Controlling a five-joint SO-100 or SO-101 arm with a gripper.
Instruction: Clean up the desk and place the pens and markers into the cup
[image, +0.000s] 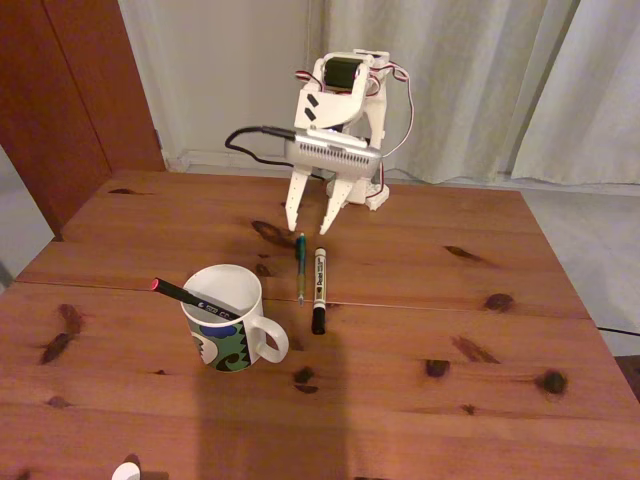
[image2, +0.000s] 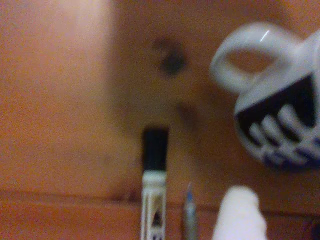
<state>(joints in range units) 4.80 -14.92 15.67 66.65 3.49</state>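
Across the fixed view stretched the desk (image: 420, 300), a reddish-brown knotted pine top with a seam across its width. Behind the mug stood the white arm, its gripper (image: 316, 228) hanging well above the wood, jaws spread and holding nothing. Near the front left sat the white patterned mug (image: 226, 318), handle toward the right. Just right of the mug lay the white marker (image: 319, 288), black cap nearest the camera, beside the thin teal-green pen (image: 300, 266). Inside the mug leaned the black pen (image: 182, 293), red tip up.
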